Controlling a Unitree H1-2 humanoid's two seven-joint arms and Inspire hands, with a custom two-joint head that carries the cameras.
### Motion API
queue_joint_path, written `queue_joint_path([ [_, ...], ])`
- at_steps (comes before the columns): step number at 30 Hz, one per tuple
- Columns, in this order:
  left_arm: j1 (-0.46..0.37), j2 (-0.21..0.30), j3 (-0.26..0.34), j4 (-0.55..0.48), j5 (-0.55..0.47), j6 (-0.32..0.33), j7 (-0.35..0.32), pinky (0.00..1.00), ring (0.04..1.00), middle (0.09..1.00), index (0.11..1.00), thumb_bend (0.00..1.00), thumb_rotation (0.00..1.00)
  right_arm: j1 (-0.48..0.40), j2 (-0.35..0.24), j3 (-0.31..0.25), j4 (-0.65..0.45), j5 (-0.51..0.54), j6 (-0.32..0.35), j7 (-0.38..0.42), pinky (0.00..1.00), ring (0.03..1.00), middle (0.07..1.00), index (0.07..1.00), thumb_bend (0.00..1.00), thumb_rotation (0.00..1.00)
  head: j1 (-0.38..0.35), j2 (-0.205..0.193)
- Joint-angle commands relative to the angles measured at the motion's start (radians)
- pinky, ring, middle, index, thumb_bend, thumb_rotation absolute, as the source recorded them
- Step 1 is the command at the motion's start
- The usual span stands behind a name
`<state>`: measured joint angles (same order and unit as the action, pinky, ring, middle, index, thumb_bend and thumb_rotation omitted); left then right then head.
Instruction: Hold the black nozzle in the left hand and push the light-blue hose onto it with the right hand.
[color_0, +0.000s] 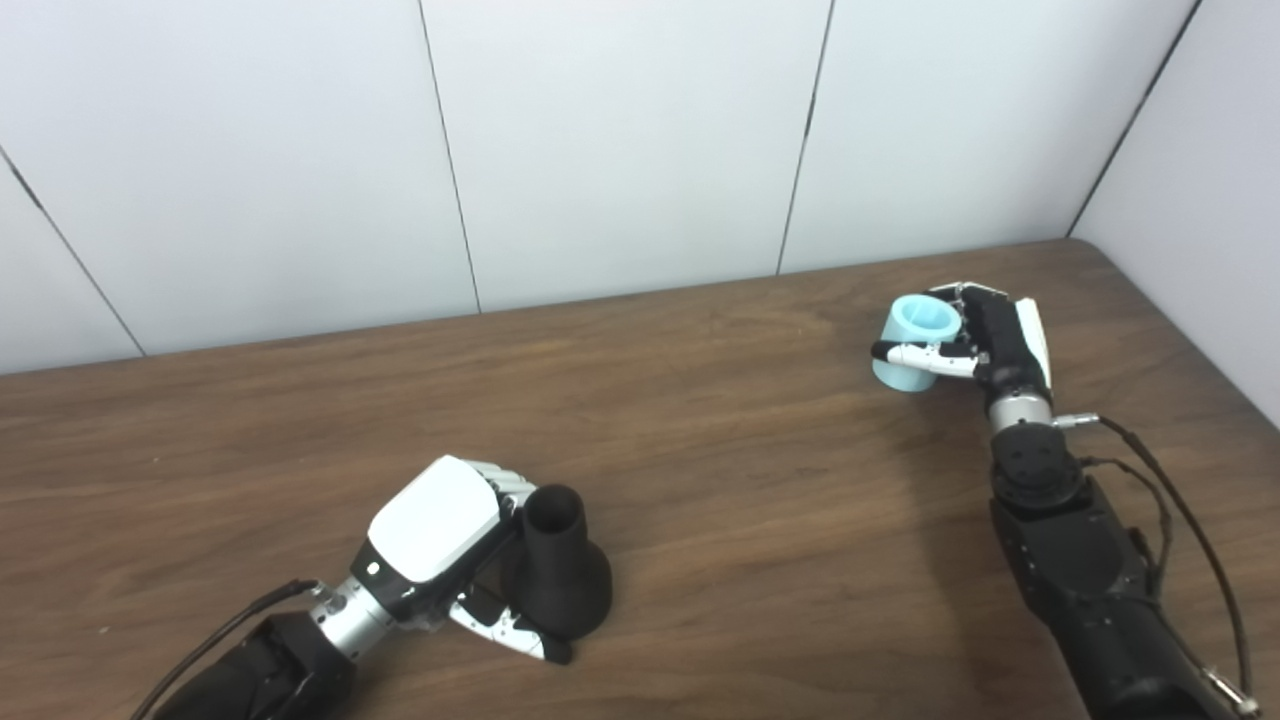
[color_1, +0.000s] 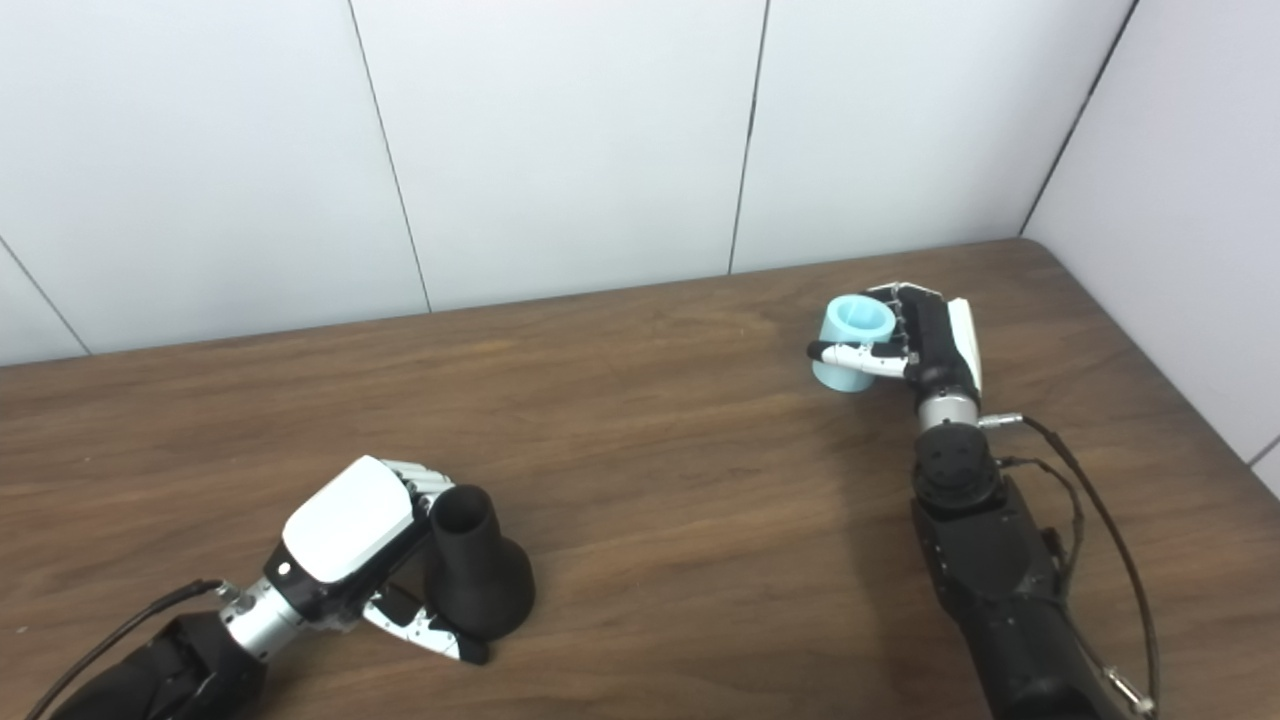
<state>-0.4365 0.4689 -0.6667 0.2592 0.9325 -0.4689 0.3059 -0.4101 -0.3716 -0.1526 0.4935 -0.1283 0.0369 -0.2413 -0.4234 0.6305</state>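
Left hand (color_0: 440, 545): curling its fingers (color_0: 505, 482) around the black nozzle's narrow neck, thumb lying along the flared base.
Black nozzle (color_0: 560, 575): standing upright on the wooden table (color_0: 700, 450), near the front left, open end facing up.
Right hand (color_0: 985, 345): wrapping around the light-blue hose, thumb pressing across its front, fingers closing behind.
Light-blue hose (color_0: 915, 335): sitting in the right hand at the far right of the table, opening tilting upward, well apart from the nozzle.

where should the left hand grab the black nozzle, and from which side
Around the narrow upper neck of the black nozzle, coming from its left, where the left hand already sits. It stands upright on its flared base, so that keeps the open top clear.
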Motion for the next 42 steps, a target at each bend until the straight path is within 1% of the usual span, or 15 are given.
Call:
queue_joint_path([
  [1, 0.012, 0.029, -0.015, 0.02, 0.046, 0.0, -0.031, 0.4, 0.435, 0.421, 0.509, 0.5, 0.0, -0.001, 0.004, 0.005, 0.012, 0.0, -0.012, 0.01, 0.36, 0.422, 0.461, 0.506, 0.52, 0.0, -0.001, 0.002],
  [7, 0.011, 0.031, -0.017, 0.019, 0.037, 0.0, -0.032, 0.4, 0.444, 0.428, 0.506, 0.5, 0.0, 0.002, 0.006, 0.003, 0.015, 0.003, -0.032, 0.009, 0.36, 0.42, 0.466, 0.505, 0.52, 0.0, 0.0, 0.001],
  [10, 0.009, 0.03, -0.021, 0.024, 0.036, 0.0, -0.028, 0.41, 0.448, 0.436, 0.506, 0.5, 0.0, 0.011, 0.012, -0.001, -0.014, 0.017, -0.026, 0.02, 0.35, 0.416, 0.467, 0.509, 0.52, 0.0, 0.005, 0.003],
  [13, 0.007, 0.024, -0.023, 0.034, 0.05, 0.0, -0.019, 0.41, 0.446, 0.437, 0.505, 0.5, 0.0, 0.028, 0.015, 0.006, -0.09, 0.018, 0.007, 0.04, 0.35, 0.416, 0.468, 0.509, 0.52, 0.0, 0.014, 0.003],
  [16, 0.007, 0.014, -0.022, 0.041, 0.057, 0.001, -0.023, 0.41, 0.452, 0.438, 0.503, 0.5, 0.0, 0.043, 0.005, 0.027, -0.165, 0.009, 0.021, 0.073, 0.35, 0.419, 0.475, 0.512, 0.52, 0.0, 0.03, 0.002],
  [18, 0.008, 0.004, -0.019, 0.043, 0.059, 0.003, -0.03, 0.41, 0.451, 0.435, 0.503, 0.5, 0.0, 0.052, -0.003, 0.039, -0.22, 0.0, 0.029, 0.095, 0.34, 0.418, 0.478, 0.516, 0.52, 0.0, 0.058, 0.003],
  [22, 0.008, -0.013, -0.018, 0.053, 0.071, 0.005, -0.023, 0.4, 0.438, 0.423, 0.505, 0.5, 0.0, 0.064, -0.009, 0.049, -0.332, 0.001, 0.062, 0.143, 0.32, 0.409, 0.48, 0.519, 0.52, 0.0, 0.093, 0.003],
  [26, 0.016, -0.027, -0.012, 0.04, 0.068, 0.016, -0.06, 0.39, 0.429, 0.418, 0.508, 0.5, 0.0, 0.081, -0.011, 0.06, -0.456, -0.007, 0.099, 0.189, 0.32, 0.41, 0.474, 0.524, 0.52, 0.0, 0.129, 0.004],
  [32, 0.028, -0.048, -0.013, 0.034, 0.075, 0.048, -0.098, 0.43, 0.455, 0.423, 0.507, 0.5, 0.0, 0.088, 0.003, 0.082, -0.642, -0.006, 0.16, 0.256, 0.32, 0.404, 0.465, 0.533, 0.52, 0.0, 0.153, 0.01],
  [35, 0.027, -0.056, -0.015, 0.042, 0.079, 0.049, -0.097, 0.43, 0.455, 0.425, 0.507, 0.5, 0.0, 0.078, 0.012, 0.099, -0.71, -0.007, 0.171, 0.28, 0.32, 0.404, 0.469, 0.532, 0.52, 0.0, 0.158, 0.01],
  [38, 0.027, -0.065, -0.015, 0.052, 0.08, 0.051, -0.09, 0.41, 0.441, 0.422, 0.51, 0.5, 0.0, 0.065, 0.026, 0.115, -0.758, -0.002, 0.167, 0.301, 0.32, 0.402, 0.471, 0.531, 0.52, 0.0, 0.169, 0.011],
  [40, 0.028, -0.071, -0.015, 0.054, 0.086, 0.058, -0.084, 0.41, 0.444, 0.425, 0.509, 0.5, 0.0, 0.055, 0.04, 0.128, -0.796, -0.001, 0.183, 0.314, 0.32, 0.404, 0.469, 0.528, 0.52, 0.0, 0.179, 0.011],
  [42, 0.026, -0.078, -0.016, 0.056, 0.083, 0.063, -0.09, 0.41, 0.448, 0.43, 0.507, 0.5, 0.0, 0.042, 0.053, 0.145, -0.845, 0.001, 0.216, 0.338, 0.32, 0.404, 0.469, 0.527, 0.52, 0.0, 0.199, 0.011],
])
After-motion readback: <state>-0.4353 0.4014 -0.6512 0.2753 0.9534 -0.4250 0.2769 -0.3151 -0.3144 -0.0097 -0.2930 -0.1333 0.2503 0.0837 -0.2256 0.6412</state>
